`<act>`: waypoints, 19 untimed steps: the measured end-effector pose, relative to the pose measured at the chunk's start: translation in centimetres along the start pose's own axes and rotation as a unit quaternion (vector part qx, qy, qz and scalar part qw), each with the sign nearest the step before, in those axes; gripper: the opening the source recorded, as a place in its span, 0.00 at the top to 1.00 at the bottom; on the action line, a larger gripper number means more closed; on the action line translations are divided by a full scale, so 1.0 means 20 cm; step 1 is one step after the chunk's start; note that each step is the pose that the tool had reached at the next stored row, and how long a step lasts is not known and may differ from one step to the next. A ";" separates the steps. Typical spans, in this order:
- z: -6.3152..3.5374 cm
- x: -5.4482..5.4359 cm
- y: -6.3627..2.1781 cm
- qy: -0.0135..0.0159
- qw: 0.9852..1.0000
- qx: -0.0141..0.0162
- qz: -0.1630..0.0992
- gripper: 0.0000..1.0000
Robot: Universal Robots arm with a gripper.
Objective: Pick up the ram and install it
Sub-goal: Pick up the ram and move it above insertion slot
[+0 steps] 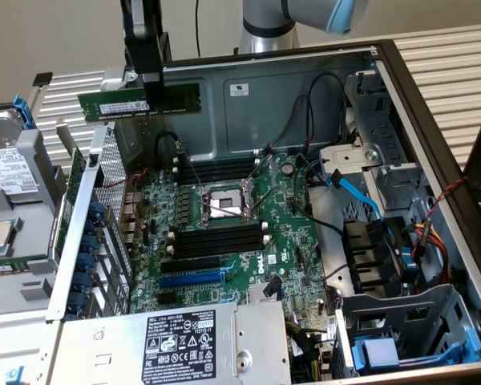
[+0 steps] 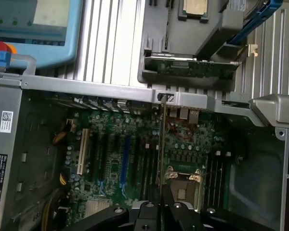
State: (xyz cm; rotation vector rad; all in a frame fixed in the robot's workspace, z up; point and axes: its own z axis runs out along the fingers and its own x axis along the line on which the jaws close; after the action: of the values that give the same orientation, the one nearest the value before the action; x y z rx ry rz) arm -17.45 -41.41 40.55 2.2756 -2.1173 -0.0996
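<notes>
The ram is a long green stick with black chips, held level in the air above the far left corner of the open computer case. My gripper is shut on it right of its middle. In the wrist view the ram appears edge-on as a thin line running out from my gripper. Below lies the green motherboard. It has empty black memory slots in front of the CPU socket and more black slots behind it.
A blue expansion slot lies near the power supply. Blue and black cables cross the exterior view's right side by the drive cage. A hard drive and a side panel with parts sit outside the case on the left. A teach pendant lies beyond the case.
</notes>
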 end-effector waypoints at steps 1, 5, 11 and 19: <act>0.008 0.00 -0.015 0.000 1.000 0.000 0.000 0.87; 0.033 0.00 -0.072 0.000 1.000 0.000 0.000 0.87; 0.062 0.01 -0.091 0.000 1.000 0.000 0.000 0.87; 0.123 0.01 -0.105 -0.004 1.000 0.000 0.003 0.87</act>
State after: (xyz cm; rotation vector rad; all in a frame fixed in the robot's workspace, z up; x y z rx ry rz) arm -15.52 -41.40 37.96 2.2738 -2.1276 -0.1096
